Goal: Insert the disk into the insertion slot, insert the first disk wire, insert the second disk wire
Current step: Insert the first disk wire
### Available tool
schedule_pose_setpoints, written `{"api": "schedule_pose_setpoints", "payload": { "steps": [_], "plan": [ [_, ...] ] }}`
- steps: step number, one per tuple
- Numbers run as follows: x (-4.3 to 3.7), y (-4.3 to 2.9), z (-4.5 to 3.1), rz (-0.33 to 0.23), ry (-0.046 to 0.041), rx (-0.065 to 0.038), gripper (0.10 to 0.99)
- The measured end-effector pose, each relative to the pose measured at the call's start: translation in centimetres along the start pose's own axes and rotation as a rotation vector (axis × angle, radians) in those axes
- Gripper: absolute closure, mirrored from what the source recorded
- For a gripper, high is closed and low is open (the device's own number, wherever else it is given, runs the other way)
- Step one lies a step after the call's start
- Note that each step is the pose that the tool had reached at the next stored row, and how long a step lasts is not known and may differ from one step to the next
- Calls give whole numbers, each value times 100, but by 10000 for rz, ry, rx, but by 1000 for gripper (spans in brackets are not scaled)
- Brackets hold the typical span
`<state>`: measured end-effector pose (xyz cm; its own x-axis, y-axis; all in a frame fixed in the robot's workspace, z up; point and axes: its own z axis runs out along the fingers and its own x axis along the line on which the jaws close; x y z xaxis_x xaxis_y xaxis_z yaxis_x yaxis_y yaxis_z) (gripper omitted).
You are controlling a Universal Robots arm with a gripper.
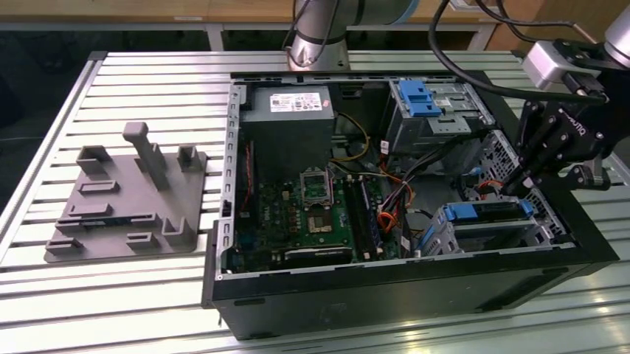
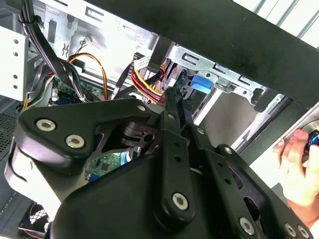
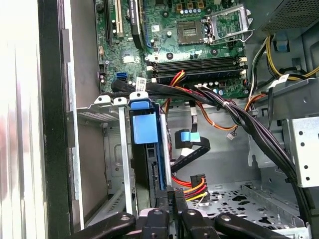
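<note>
**A:** Where is the disk?

**B:** Home. The disk (image 1: pixel 485 212) lies in the insertion slot (image 1: pixel 445 237), at the near corner of the computer case (image 1: pixel 394 295) on the exterior view's right. In the first wrist view its blue carrier stands edge-on inside the silver cage.

**A:** So which step is in hand?

**B:** The first wire, I judge. The gripper (image 3: pixel 174 195) hangs just at the disk's far end with its fingers drawn together. They seem to pinch the plug of the first disk wire (image 3: pixel 195 185), the red, yellow and black bundle. The fingertips hide most of the plug, so I won't swear to the grip.

**A:** And the other wire?

**B:** The second disk wire (image 3: pixel 188 138), flat and black with a blue plug, hangs free near the disk, not plugged in.

**A:** What does seating the plug call for?

**B:** By my reckoning, the plug squared to the disk's socket, then a short, straight push with the loose cables kept clear.
</note>
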<state>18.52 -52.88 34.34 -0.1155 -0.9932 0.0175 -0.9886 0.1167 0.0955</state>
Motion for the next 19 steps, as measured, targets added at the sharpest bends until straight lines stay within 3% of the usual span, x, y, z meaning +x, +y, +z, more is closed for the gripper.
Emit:
{"api": "schedule_pose_setpoints", "payload": {
  "steps": [3,4,8,9,13,17,19],
  "plan": [
    [0,5,3,1,36,6,925],
    [2,19,4,3,42,77,925],
    [11,95,11,11,13,626,925],
    [14,124,13,12,12,715,925],
    [5,192,20,16,37,793,925],
    [-15,208,21,0,12,1139,925],
    [-53,212,19,-21,25,1219,925]
  ]
}}
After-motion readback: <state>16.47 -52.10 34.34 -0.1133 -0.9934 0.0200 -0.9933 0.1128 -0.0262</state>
